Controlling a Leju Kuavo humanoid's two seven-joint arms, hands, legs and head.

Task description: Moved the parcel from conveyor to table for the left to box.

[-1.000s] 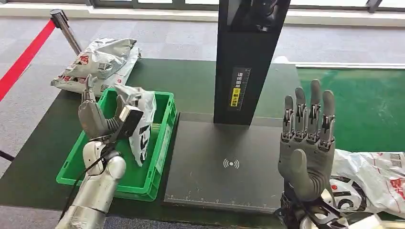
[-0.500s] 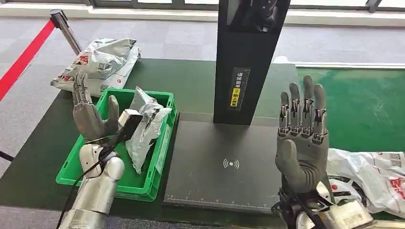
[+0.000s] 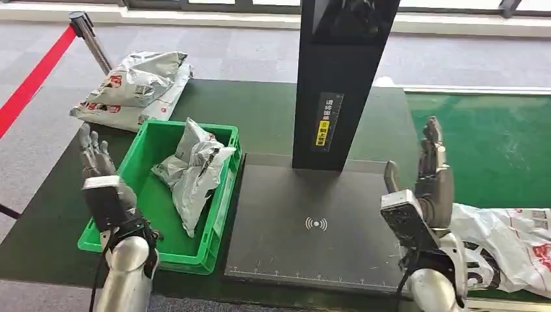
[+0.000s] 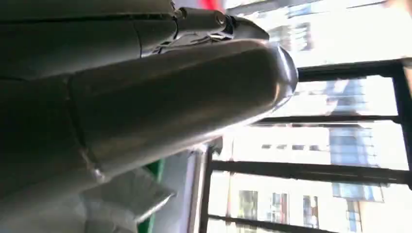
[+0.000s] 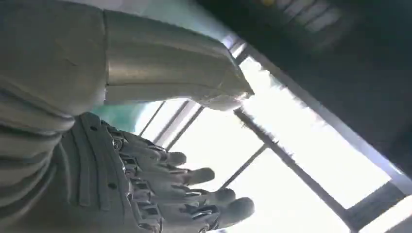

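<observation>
A crumpled grey parcel lies inside the green crate on the dark table. My left hand is raised by the crate's left wall, fingers apart, holding nothing. My right hand stands upright at the right end of the black scanner pad, fingers straight and empty; its spread fingers show against bright windows in the right wrist view. A white parcel with red print lies on the green conveyor, just right of my right arm. The left wrist view has my hand close up.
A tall black scanner column stands at the back of the pad. Two more grey parcels lie at the table's far left corner. A red barrier belt and its post stand on the floor beyond.
My left hand came away from the grey parcel, which slumped down in the crate, and drew back left. My right hand turned edge-on and sank a good way.
</observation>
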